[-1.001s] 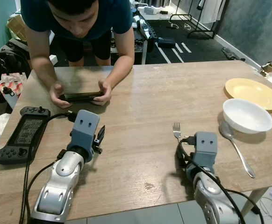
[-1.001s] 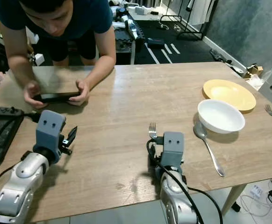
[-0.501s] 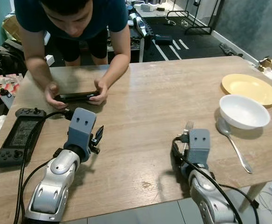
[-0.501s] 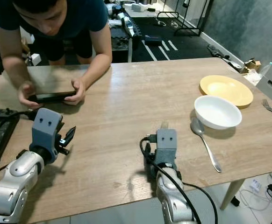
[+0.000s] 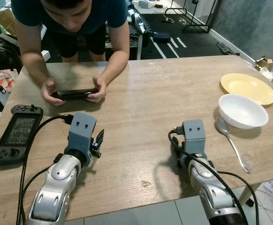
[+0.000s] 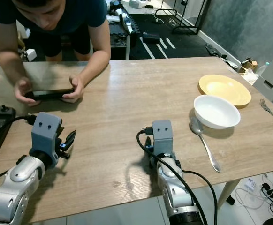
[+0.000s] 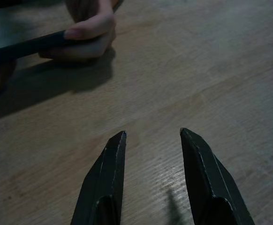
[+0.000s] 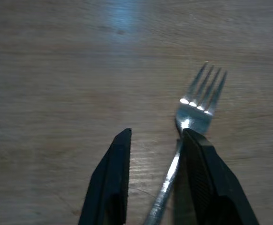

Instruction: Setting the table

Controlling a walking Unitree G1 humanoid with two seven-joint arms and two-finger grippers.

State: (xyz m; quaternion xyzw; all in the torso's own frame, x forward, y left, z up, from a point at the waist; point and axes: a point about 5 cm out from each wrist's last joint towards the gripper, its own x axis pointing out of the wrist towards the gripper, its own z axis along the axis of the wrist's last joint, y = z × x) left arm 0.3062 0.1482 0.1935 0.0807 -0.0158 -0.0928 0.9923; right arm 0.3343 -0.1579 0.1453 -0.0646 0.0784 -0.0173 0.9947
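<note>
A silver fork (image 8: pixel 198 101) lies on the wooden table (image 5: pixel 141 89), tines pointing away from my right gripper (image 8: pixel 155 132). That gripper is open and low over the table, and the fork's handle runs back between its fingers, close against one of them. In the eye views the grey right wrist housing (image 5: pixel 193 134) hides the fork. My left gripper (image 7: pixel 151 134) hovers open above bare wood near the table's front left. A white bowl (image 5: pixel 242 110), a spoon (image 5: pixel 231 142) beside it and a yellow plate (image 5: pixel 247 88) sit at the right. A second fork (image 6: pixel 272 114) lies at the far right edge.
A person leans over the far left side of the table, both hands on a dark phone (image 5: pixel 73 94). A black handheld controller (image 5: pixel 13 134) with a cable lies at the left edge. Bags and gear stand on the floor beyond.
My right gripper has slid forward over the fork, so the wrist housing now hides it in the eye views. The camera has shifted a little. The left arm has held still.
</note>
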